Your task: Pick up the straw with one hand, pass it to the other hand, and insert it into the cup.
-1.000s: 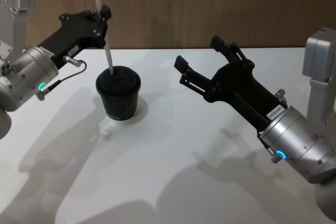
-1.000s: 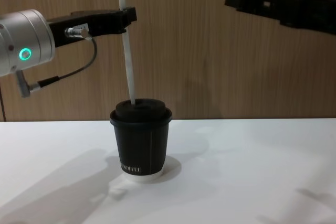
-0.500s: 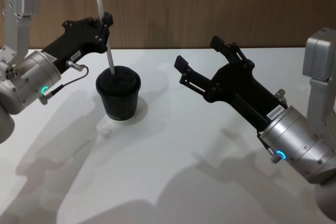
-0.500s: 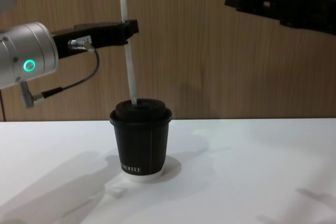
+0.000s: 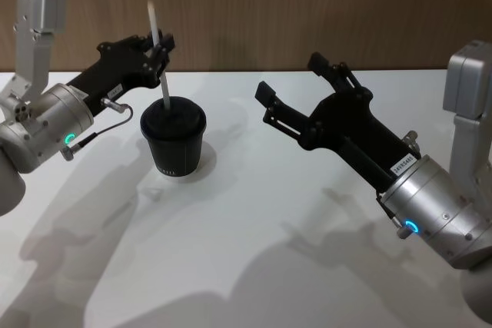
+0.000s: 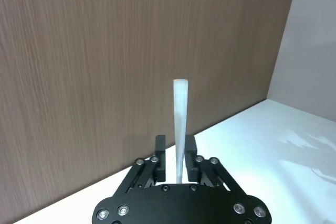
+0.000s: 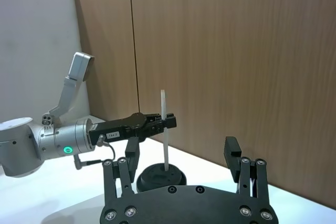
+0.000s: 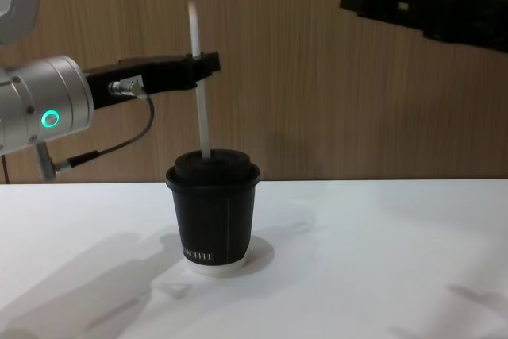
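White translucent straw [image 5: 157, 49] standing nearly upright, its lower end entered through the black lid of the cup [image 5: 173, 138]; the upper end rises clear above the lid. The left gripper [image 5: 160, 51] (black fingers on a silver cylindrical wrist with a green glowing ring and a dark cable) is opening around the straw above the cup, about midway along its exposed length; in the left wrist view the straw [image 6: 180, 124] passes between the two slightly parted fingers [image 6: 160, 160] and projects beyond them. From the chest, the straw [image 8: 199, 85] leans slightly toward 11 o'clock, the left gripper [image 8: 205, 65] reaching it from 9 o'clock, directly above the cup [image 8: 213, 213]. The cup, ribbed black paper with a white base rim, stands on the white table [image 5: 254, 251] toward 10 o'clock of the head view. The right gripper [image 5: 296, 86] hangs with fingers spread and nothing between them, at 3 o'clock from the cup and well apart from it, above the table. A brown wood-grain wall [image 8: 302, 93] closes the background.
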